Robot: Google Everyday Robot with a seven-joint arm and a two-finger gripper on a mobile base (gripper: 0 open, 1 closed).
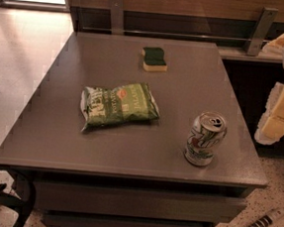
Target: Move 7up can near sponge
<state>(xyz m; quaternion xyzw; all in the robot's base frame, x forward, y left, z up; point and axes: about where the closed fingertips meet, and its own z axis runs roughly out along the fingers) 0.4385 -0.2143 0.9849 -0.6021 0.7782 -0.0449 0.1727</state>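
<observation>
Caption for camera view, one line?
7up can upright near-right on table, sponge far, crisp bag between; gripper beside table's right edge.

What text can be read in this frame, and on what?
On the 7up can: green and red markings, too blurred to read.
On the crisp bag: pale lettering, too blurred to read.
On the sponge: none.
On the gripper, right of the table: none.

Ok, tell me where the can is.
The can stands at the front right of the table, right of the bag; the gripper hangs beyond the table's right edge.
</observation>
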